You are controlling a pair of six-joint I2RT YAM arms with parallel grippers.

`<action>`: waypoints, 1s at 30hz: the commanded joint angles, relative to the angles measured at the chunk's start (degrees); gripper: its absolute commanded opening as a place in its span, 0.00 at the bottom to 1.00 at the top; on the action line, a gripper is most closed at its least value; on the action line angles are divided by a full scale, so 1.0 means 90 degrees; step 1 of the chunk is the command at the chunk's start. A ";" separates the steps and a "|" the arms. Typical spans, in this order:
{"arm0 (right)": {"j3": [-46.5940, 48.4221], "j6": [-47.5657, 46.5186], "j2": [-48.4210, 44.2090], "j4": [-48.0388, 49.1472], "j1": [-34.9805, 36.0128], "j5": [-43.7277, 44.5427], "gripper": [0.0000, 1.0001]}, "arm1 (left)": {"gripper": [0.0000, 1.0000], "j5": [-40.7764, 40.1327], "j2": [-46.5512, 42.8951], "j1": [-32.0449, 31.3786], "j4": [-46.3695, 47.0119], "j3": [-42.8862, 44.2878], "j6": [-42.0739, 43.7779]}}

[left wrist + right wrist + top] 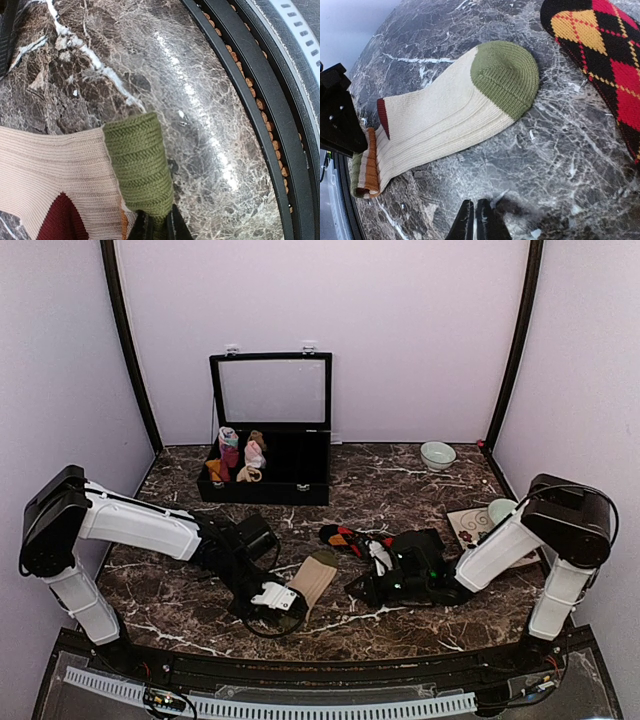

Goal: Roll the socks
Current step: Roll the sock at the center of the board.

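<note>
While the left gripper (159, 225) is pinching the cream sock (50, 170) by its green cuff at six o'clock in its wrist view, I am seeing the right gripper (474, 215) with fingers together over the marble table (560, 165), the argyle sock (605, 60) lying at one o'clock.

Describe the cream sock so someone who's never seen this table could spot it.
On the dark marble table, look near the front edge, before the open black case. The cream sock lies at the left gripper; unlike the black argyle sock beside it, it is pale with green ends.
</note>
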 commanded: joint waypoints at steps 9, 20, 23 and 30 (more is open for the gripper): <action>0.1812 -0.0420 0.0782 -0.1351 -0.0108 -0.0379 0.00 | 0.02 -0.1083 0.0529 -0.0090 -0.1373 -0.0633 -0.0787; 0.3179 -0.0486 0.1943 -0.2827 -0.0247 -0.0620 0.00 | 0.02 -0.0966 0.0836 -0.0262 -0.1653 -0.0527 -0.0999; 0.3045 -0.0549 0.1939 -0.3086 -0.0355 -0.0088 0.00 | 0.02 -0.0906 0.0836 -0.0303 -0.1653 -0.0604 -0.1027; 0.3172 -0.0707 0.1888 -0.3413 -0.0666 0.0745 0.00 | 0.01 -0.0866 0.1037 -0.0482 -0.1778 -0.0556 -0.1131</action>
